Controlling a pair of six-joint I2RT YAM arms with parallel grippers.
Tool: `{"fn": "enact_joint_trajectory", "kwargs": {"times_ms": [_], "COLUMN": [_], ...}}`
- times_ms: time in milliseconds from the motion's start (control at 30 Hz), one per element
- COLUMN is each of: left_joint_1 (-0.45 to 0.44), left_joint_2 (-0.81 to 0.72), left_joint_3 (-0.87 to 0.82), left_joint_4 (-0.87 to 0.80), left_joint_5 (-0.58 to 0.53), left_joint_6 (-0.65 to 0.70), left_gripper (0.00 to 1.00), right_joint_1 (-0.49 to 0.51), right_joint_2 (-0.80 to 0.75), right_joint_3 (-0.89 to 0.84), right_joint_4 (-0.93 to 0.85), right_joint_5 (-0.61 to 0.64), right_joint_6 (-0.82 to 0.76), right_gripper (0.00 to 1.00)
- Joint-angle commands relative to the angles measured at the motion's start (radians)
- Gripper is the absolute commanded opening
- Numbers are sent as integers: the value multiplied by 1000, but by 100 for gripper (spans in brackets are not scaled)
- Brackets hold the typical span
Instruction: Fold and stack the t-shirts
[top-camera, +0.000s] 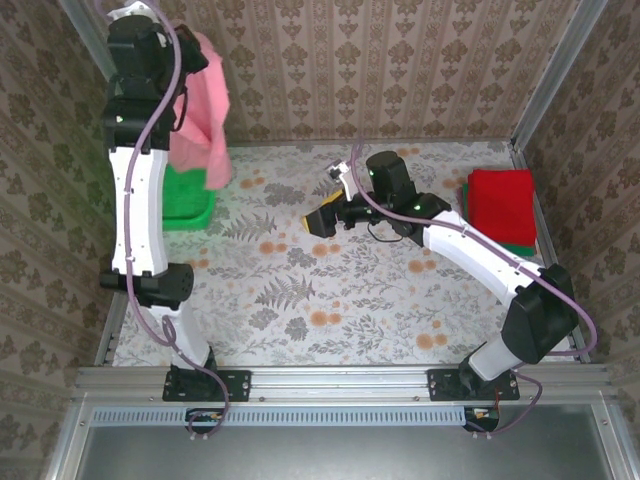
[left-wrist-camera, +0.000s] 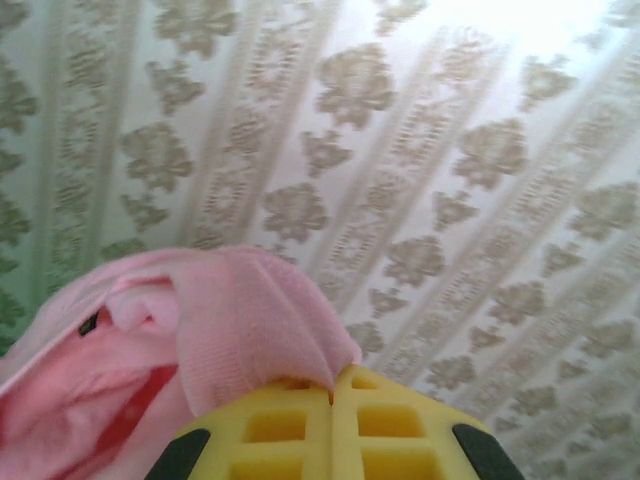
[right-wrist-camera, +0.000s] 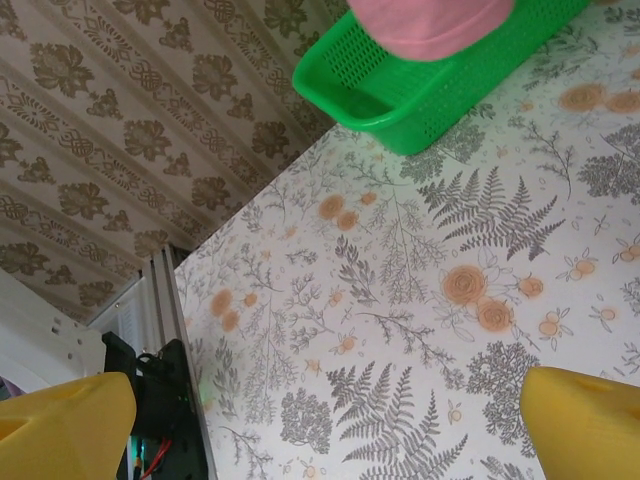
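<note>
Left wrist view has the left jaws together, clamped on a narrow fold of the pink t-shirt (left-wrist-camera: 235, 330), with the cloth bunched right at the pinch; from above, the left arm (top-camera: 135, 190) stands raised at the far left corner and the pink t-shirt hangs from it in a loose, crumpled drape over the green basket (top-camera: 190, 212); whether its lower hem touches the basket I cannot tell; the right jaws stand wide apart and hold nothing, poised over the middle of the table (top-camera: 300, 300), facing the basket and well apart from the hanging cloth; at the far right of the table the red t-shirt (top-camera: 500, 198) lies folded on the green t-shirt (top-camera: 518, 247), an edge of which peeks out beneath

Risks, as I judge them: the pinch takes little cloth, so a quick swing could let the shirt slip and drop into the basket; a trailing hem could catch the mesh and drag or tip the basket; hanging bunched from one point, the shirt may land twisted unless the right jaws take a second corner to spread it

Count: three t-shirts (one pink, one red, one green); one basket; two arms
</note>
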Motion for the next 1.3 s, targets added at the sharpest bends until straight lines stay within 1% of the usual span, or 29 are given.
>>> {"fn": "enact_joint_trajectory", "kwargs": {"times_ms": [0, 100, 167, 200, 233, 300, 333, 367, 433, 500, 533, 567, 633, 667, 700, 800, 867, 933, 1033, 1133, 1267], "left_joint_1": [-106, -194, -231, -234, -267, -292, -304, -315, -321, -309, -300, -287, -257, -246, -210, -173, -164, -168, -192, -217, -229], "left_joint_2": [-40, -52, -60, -64, -72, -94, -109, -125, -163, -199, -213, -226, -248, -260, -268, -268, -243, -201, -115, -14, 106], "left_joint_3": [-28, -133, -248, -308, -381, -544, -602, -679, -786, -877, -912, -949, -1021, -1064, -1107, -1212, -1271, -1298, -1282, -1215, -1134], "left_joint_4": [-4, -11, -9, -2, 14, 64, 92, 118, 152, 163, 166, 168, 169, 170, 173, 173, 205, 240, 280, 278, 275], "left_joint_5": [-23, -21, 0, 20, 47, 82, 84, 80, 67, 53, 49, 47, 43, 43, 39, 52, 88, 119, 125, 127, 155], "left_joint_6": [83, 104, 89, 69, 40, -20, -37, -52, -89, -125, -136, -147, -181, -209, -237, -345, -410, -472, -519, -531, -573], "left_gripper": [0, 0, 0, 2, 22, 72, 88, 99, 100, 100, 100, 100, 100, 100, 100, 100, 99, 96, 89, 84, 76], "right_joint_1": [4, 2, 0, -6, -10, -23, -32, -41, -60, -73, -75, -76, -87, -92, -93, -98, -104, -107, -106, -109, -112], "right_joint_2": [-62, -97, -123, -128, -164, -195, -208, -223, -251, -261, -260, -250, -209, -180, -152, -41, 37, 91, 130, 143, 140], "right_joint_3": [-22, -42, -59, -73, -83, -112, -124, -141, -172, -193, -195, -190, -172, -159, -148, -103, -53, -8, 22, 24, 1], "right_joint_4": [15, -3, -16, -26, -35, -59, -69, -75, -78, -95, -115, -138, -185, -205, -211, -202, -207, -213, -198, -187, -171], "right_joint_5": [10, 26, 37, 47, 57, 81, 93, 108, 156, 245, 324, 393, 489, 518, 531, 542, 532, 500, 470, 447, 433], "right_joint_6": [27, 23, 19, 15, 10, 1, 0, 0, 11, 25, 31, 40, 54, 53, 46, 36, 45, 45, 54, 65, 83], "right_gripper": [100, 100, 100, 100, 100, 100, 100, 100, 100, 100, 100, 100, 100, 100, 100, 100, 100, 100, 100, 100, 100]}}
